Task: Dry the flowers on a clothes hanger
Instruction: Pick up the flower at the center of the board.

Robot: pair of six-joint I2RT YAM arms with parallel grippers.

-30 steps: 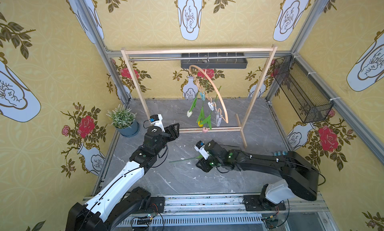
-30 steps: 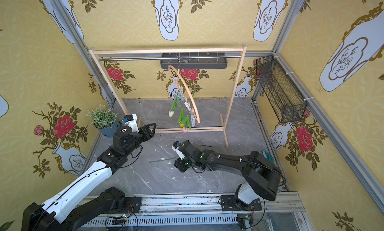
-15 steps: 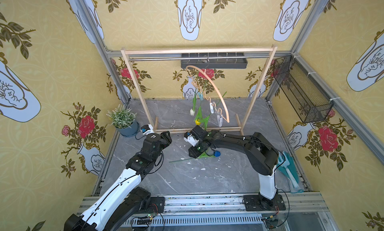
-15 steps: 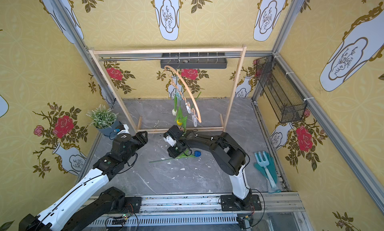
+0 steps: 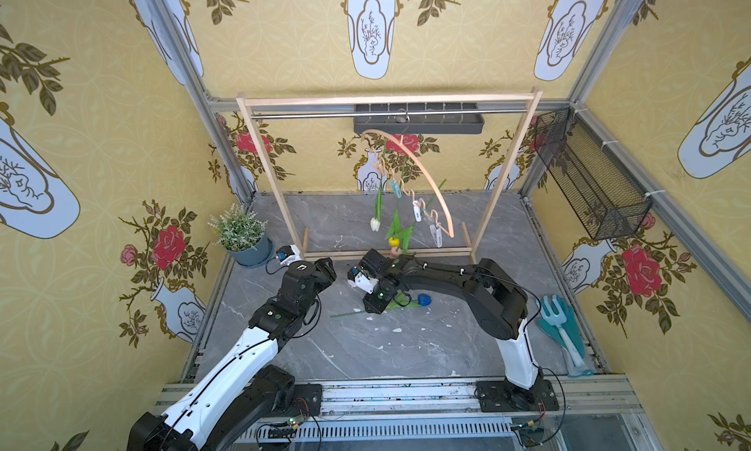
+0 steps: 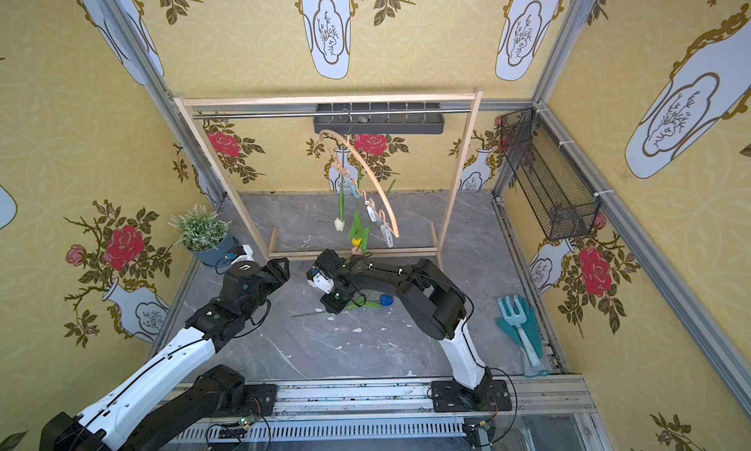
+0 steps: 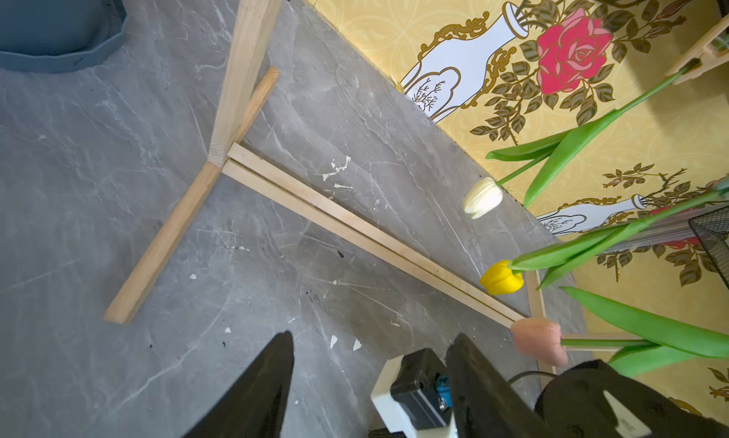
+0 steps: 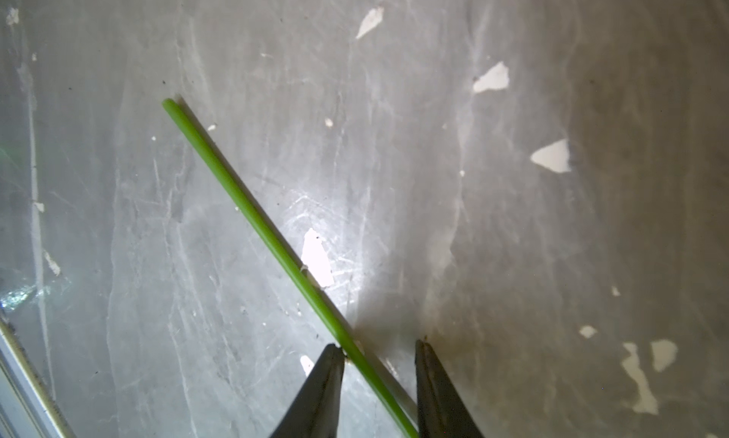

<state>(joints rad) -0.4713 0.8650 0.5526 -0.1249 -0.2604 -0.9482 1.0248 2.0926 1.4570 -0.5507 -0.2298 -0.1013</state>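
Since a second ago the right arm (image 5: 487, 290) has come down from a higher pose, and the right gripper (image 8: 377, 345) is now sitting on the worktop (image 5: 406, 347) astride the stem (image 8: 252, 215) of the blue tulip (image 5: 424, 299). Its jaws are standing slightly apart: one tip is touching the stem and the other is clear of it, so nothing is clamped yet. The left gripper (image 7: 372, 334) is barely shifting. It is hovering wide apart and empty, just across from the right gripper.

We are reading this as the pick of the last flower. The white tulip (image 5: 375, 224), yellow tulip (image 5: 393, 241) and pink tulip (image 7: 538, 339) are already hanging head-down from the clothes hanger (image 5: 422, 172), above and beyond the right gripper. An empty peg (image 5: 435, 235) is waiting at the hanger's nearer end.

For room, the stem's free end is lying on bare worktop ahead of the tips, and the blue head is lying behind the gripper, beside its forearm. The pink head is hanging close over the right wrist, and the rack's foot bar (image 7: 355, 229) is running just beyond both grippers. So we are judging the lift should first come back toward the arm bases.
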